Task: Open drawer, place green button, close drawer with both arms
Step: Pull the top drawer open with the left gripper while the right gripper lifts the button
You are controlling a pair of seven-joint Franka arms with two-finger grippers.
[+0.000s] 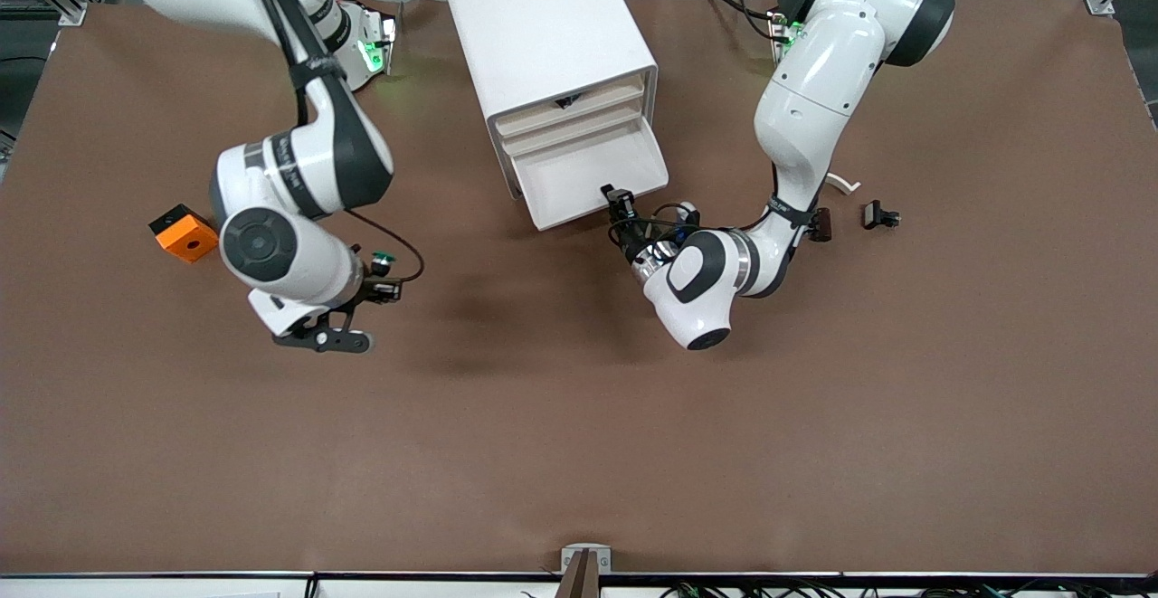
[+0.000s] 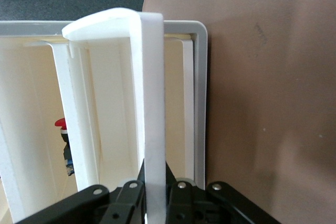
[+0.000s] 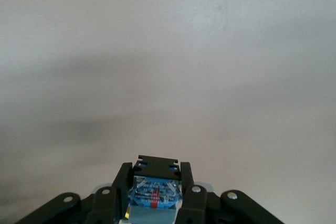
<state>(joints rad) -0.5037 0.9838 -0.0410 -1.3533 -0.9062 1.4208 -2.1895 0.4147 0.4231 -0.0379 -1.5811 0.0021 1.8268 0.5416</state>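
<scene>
The white cabinet (image 1: 543,28) stands at the middle of the table's robot side. Its lowest drawer (image 1: 593,207) is pulled out and looks empty. My left gripper (image 1: 618,200) is shut on the drawer's front wall; in the left wrist view the white wall (image 2: 152,103) runs between the left gripper's (image 2: 155,169) fingers. My right gripper (image 1: 387,278) is shut on the button (image 1: 382,261), green cap showing, up over the table toward the right arm's end. In the right wrist view the button's bluish base (image 3: 155,192) sits in that gripper (image 3: 156,174).
An orange block (image 1: 184,232) lies beside the right arm. A small dark brown part (image 1: 821,223) with a white strip (image 1: 846,184) and a small black part (image 1: 879,215) lie toward the left arm's end. A red-capped part (image 2: 62,124) sits in another drawer.
</scene>
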